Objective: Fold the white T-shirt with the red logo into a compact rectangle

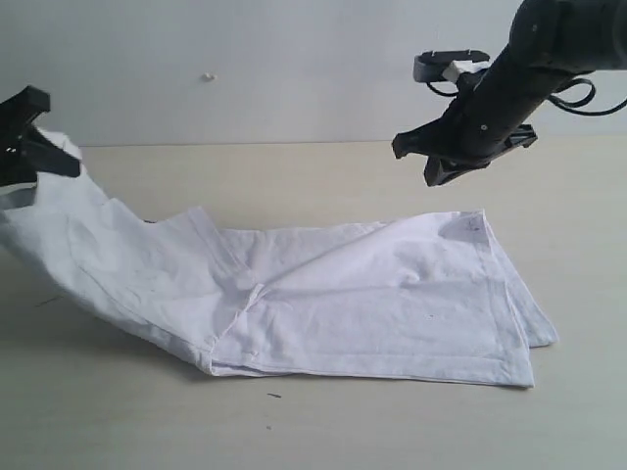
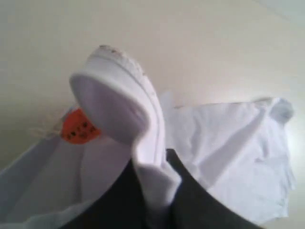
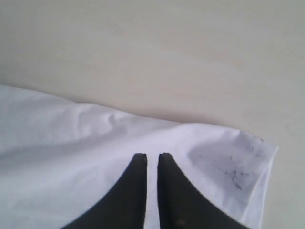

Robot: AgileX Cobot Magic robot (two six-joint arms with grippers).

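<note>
The white T-shirt [image 1: 372,294] lies folded lengthwise across the table, its right end flat and its left end lifted off the surface. My left gripper [image 1: 24,147] at the far left is shut on the ribbed collar [image 2: 119,81], which bunches between the jaws of that gripper [image 2: 151,160]; the red logo shows beside it. My right gripper [image 1: 416,162] hovers above the shirt's far right corner, touching nothing. In its wrist view this gripper [image 3: 152,155] has its fingers nearly together, with only cloth [image 3: 71,143] below. The red logo is visible in the left wrist view.
The pale wooden table [image 1: 294,421] runs bare in front of and behind the shirt. A light wall [image 1: 245,59] closes the back edge. Small dark specks mark the shirt's far right corner [image 3: 236,174].
</note>
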